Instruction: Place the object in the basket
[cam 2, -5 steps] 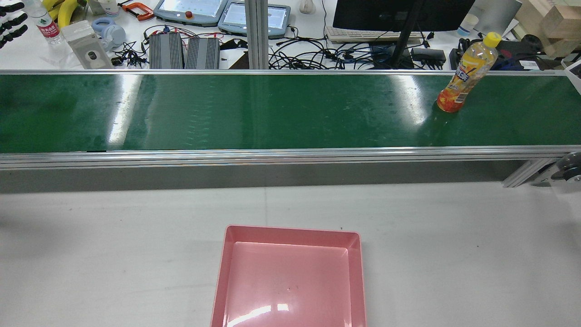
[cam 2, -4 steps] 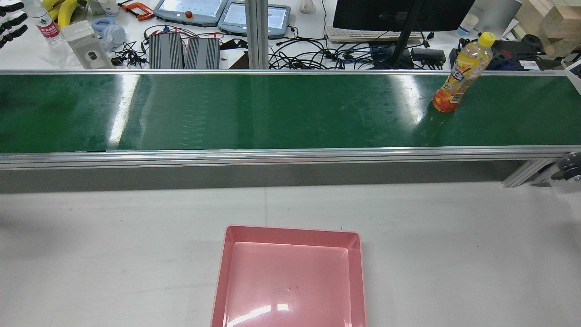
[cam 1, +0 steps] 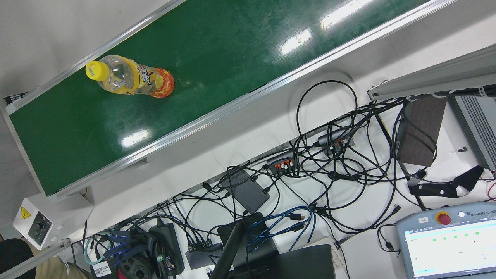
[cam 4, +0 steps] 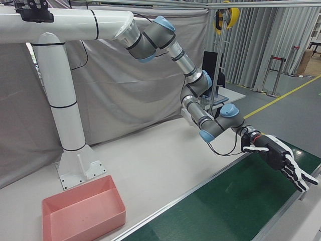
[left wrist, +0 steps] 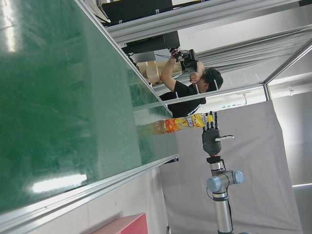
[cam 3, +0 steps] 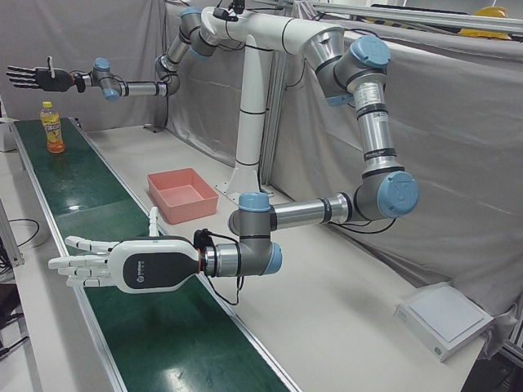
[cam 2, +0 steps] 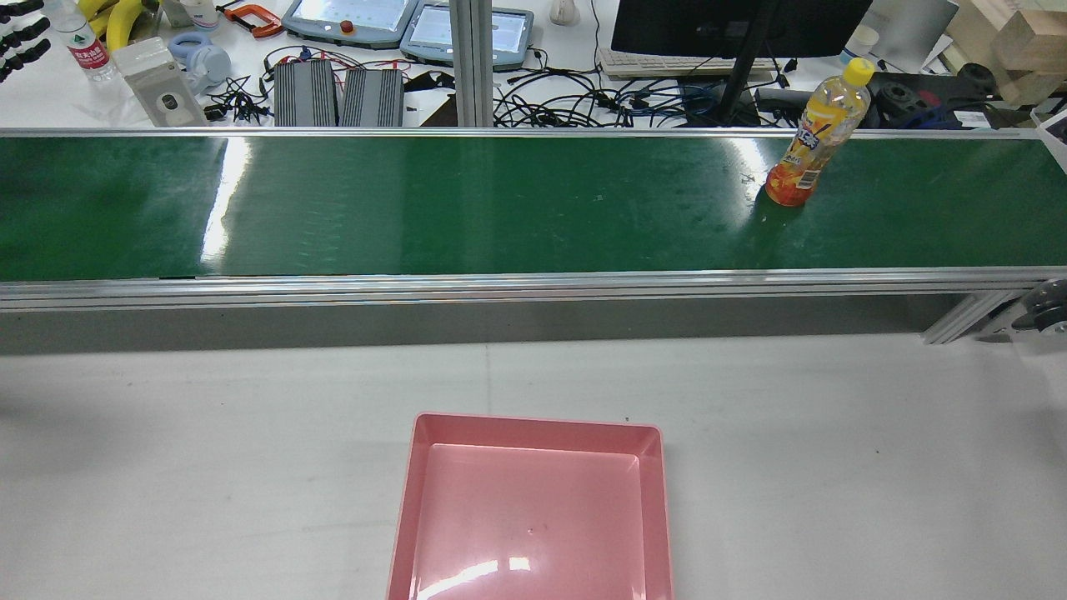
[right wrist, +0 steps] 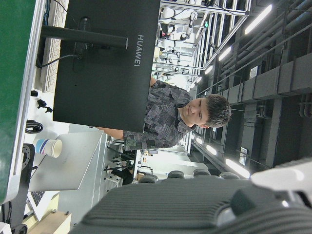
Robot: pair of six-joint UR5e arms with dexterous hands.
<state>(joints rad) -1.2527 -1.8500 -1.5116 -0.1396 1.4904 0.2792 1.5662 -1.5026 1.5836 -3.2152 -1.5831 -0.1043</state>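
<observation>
Bottle [cam 2: 813, 140]: clear plastic, yellow cap, orange-and-yellow label, part full of orange drink. Stands upright on the green conveyor belt [cam 2: 467, 204], toward the belt's right end in the rear view and about midway between its rails. Nothing touches it. Also seen in the front view [cam 1: 130, 77], in the left-front view [cam 3: 53, 127] and, far down the belt, in the left hand view [left wrist: 183, 123].

Basket [cam 2: 533, 508]: shallow pink tray, square, nothing in it. Rests on the white bench [cam 2: 834, 467] on the robot's side of the belt, near the middle, well apart from the bottle. Also seen in the left-front view [cam 3: 181, 193] and the right-front view [cam 4: 83, 213].

Left hand [cam 3: 122, 265]: white shell, held on edge, thumb up, above the belt near its near end in the left-front view, fingers [cam 3: 78, 263] spread apart and straight, holding nothing. Well apart from the bottle.

Right hand [cam 4: 278, 155]: black with white fingertips, held over the belt's edge, fingers [cam 4: 298, 175] stretched out and apart, holding nothing. The left-front view shows it [cam 3: 37, 77] in the air above and beyond the bottle, not touching it.

Other: tangle of cables [cam 1: 310, 170] and a teach pendant [cam 1: 449, 244] on the operators' desk beyond the belt; a person [right wrist: 170, 119] behind a dark monitor [right wrist: 105, 68].
</observation>
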